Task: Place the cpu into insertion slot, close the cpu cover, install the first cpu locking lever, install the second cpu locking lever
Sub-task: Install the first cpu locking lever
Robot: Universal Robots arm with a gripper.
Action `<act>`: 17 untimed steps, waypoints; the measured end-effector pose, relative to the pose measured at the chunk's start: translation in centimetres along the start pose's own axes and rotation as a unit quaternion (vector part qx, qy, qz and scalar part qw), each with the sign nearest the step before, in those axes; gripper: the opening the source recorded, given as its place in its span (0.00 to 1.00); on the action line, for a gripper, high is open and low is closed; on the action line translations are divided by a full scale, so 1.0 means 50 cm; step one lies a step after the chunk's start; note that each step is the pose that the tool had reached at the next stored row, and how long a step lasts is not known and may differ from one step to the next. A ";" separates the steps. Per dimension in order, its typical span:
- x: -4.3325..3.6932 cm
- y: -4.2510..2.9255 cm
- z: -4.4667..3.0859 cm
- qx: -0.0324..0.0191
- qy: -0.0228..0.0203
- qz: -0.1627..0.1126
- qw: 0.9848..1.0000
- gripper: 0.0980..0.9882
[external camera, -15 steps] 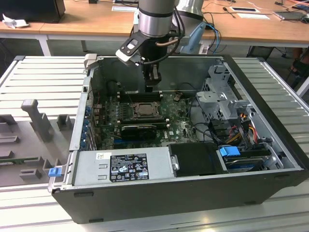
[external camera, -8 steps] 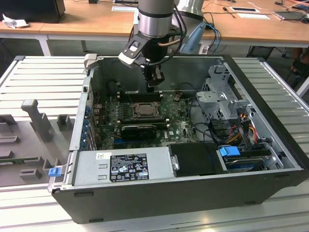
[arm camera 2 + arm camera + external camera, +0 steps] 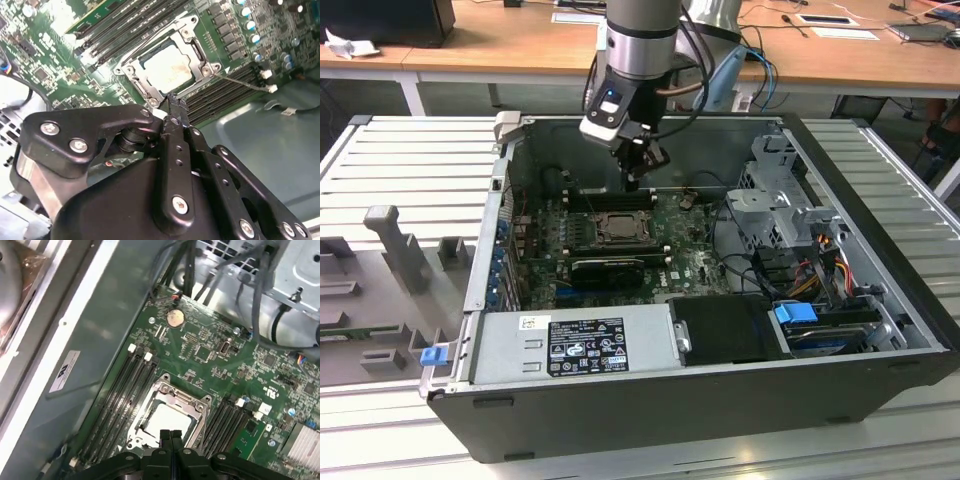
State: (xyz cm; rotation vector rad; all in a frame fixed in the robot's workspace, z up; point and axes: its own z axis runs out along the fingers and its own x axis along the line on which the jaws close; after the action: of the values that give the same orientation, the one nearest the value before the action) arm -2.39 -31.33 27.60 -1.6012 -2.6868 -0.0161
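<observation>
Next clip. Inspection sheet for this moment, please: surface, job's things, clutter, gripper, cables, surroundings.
Surface: ribbed metal table carrying an open computer case.
Job's things: the cpu sits in the insertion slot. The cpu cover lies down around it, with the pale face showing through its window.
Clutter: grey fixture blocks and a blue clip at the exterior view's left.
Gripper: the gripper is shut with nothing between its fingers, tips at the slot's edge. Contact cannot be told.
Cables: a coloured bundle runs by the drive cage. None cross the slot.
Surroundings: wooden desks behind.
</observation>
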 end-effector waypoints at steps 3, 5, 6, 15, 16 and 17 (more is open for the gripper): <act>0.000 0.000 0.001 0.001 0.000 -0.047 0.999 0.01; 0.000 0.000 0.002 0.001 0.000 -0.079 0.997 0.01; 0.000 0.000 0.002 0.001 0.000 -0.086 0.996 0.01; 0.000 0.000 0.004 -0.011 -0.007 -0.186 0.982 0.01; 0.000 0.000 0.004 -0.011 -0.007 -0.204 0.979 0.01; 0.000 0.000 0.004 -0.010 -0.006 -0.216 0.976 0.01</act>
State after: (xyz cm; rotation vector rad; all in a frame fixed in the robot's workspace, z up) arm -2.40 -31.33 27.38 -0.9899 -2.9922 -0.0385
